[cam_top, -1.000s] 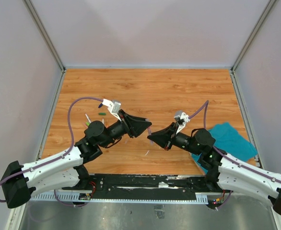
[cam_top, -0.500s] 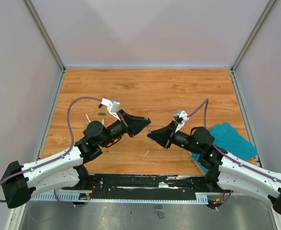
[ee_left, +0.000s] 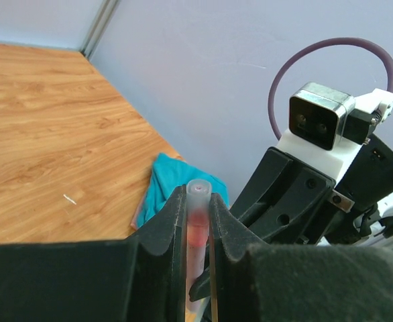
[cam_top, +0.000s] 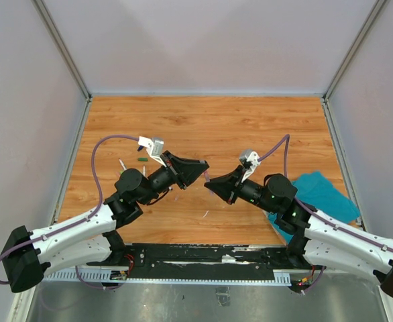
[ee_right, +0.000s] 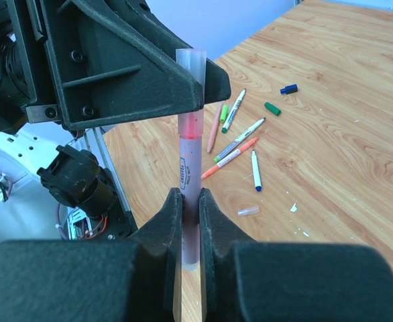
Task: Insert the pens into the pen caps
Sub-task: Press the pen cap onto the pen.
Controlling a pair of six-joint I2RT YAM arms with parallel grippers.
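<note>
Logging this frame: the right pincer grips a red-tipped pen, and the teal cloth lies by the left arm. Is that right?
Not quite. The teal cloth lies by the right arm, as the top external view shows. The right pincer does grip the red-tipped pen.

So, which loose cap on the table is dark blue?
The dark blue cap, farthest back in the right wrist view, just beyond the green cap; the pale clear cap lies much nearer.
</note>
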